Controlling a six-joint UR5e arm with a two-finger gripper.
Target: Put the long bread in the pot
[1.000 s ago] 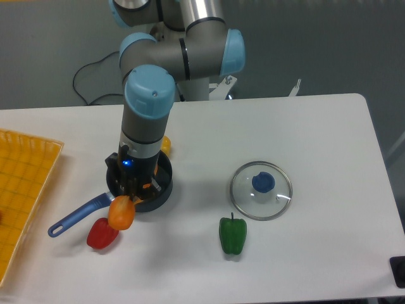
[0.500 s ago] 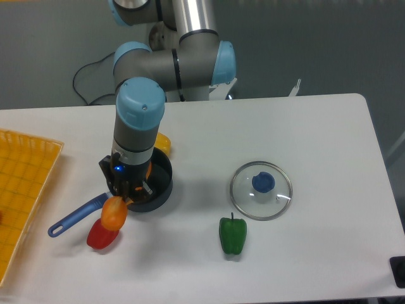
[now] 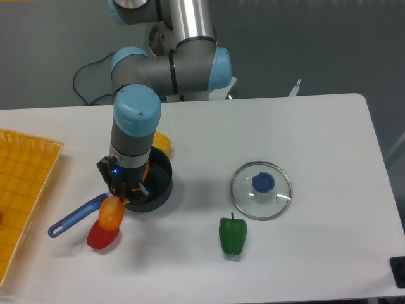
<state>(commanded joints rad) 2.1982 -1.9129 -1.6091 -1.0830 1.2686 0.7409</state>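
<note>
The long bread (image 3: 112, 212) is a glossy orange baguette held at a slant, its lower end showing over the pot's front left rim and blue handle (image 3: 74, 216). The dark round pot (image 3: 158, 183) sits on the white table, partly hidden by the arm. My gripper (image 3: 126, 190) points down over the pot's left side and is shut on the long bread's upper part. The bread's upper end shows to the right of the fingers.
A red bell pepper (image 3: 101, 235) lies just below the bread's end. A small yellow item (image 3: 162, 140) sits behind the pot. A glass lid with a blue knob (image 3: 261, 189) and a green pepper (image 3: 233, 235) lie to the right. A yellow tray (image 3: 22, 190) is at the left edge.
My gripper and the long bread have shifted left, so more of the pot's right inside shows. The bread's lower end now hangs nearer the handle and the red pepper.
</note>
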